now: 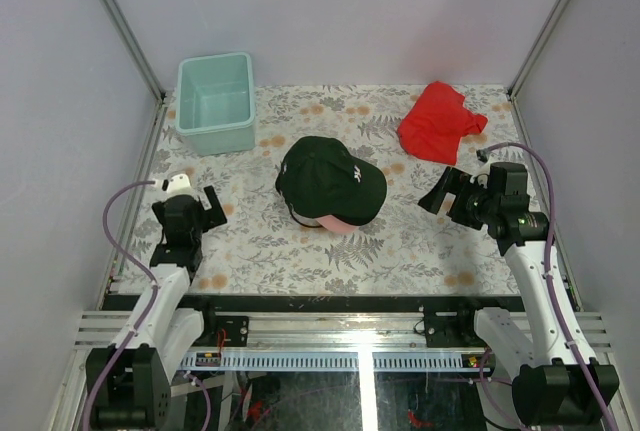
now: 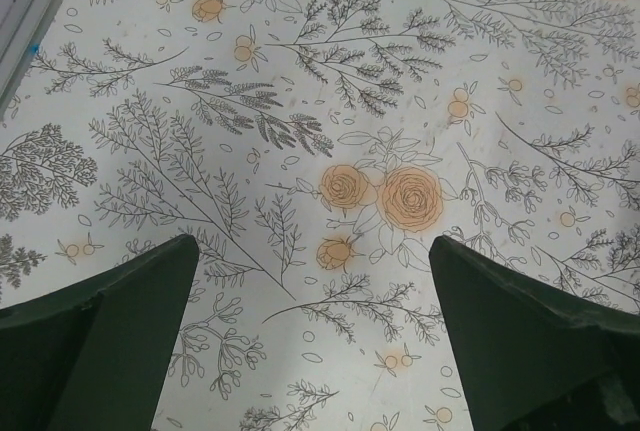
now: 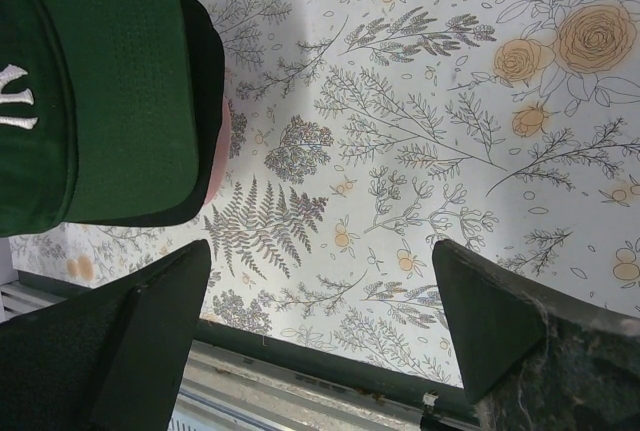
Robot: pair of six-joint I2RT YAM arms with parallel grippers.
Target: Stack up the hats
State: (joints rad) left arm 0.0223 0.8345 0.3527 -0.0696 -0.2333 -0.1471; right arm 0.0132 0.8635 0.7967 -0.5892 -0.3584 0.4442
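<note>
The left gripper [image 2: 312, 251] is released, jaws wide, empty above the floral tablecloth [image 2: 400, 51]. The right gripper [image 3: 320, 251] is likewise released and empty, near the hats: dark green cap [image 1: 330, 179] atop pink cap [image 1: 340, 221], mid-table.

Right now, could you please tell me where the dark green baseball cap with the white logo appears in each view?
Top external: the dark green baseball cap sits in the middle.
Left wrist: not in view.
Right wrist: upper left corner.
Shared landmark: the floral tablecloth, in all three; the light pink cap brim peeks out beneath the cap.
</note>
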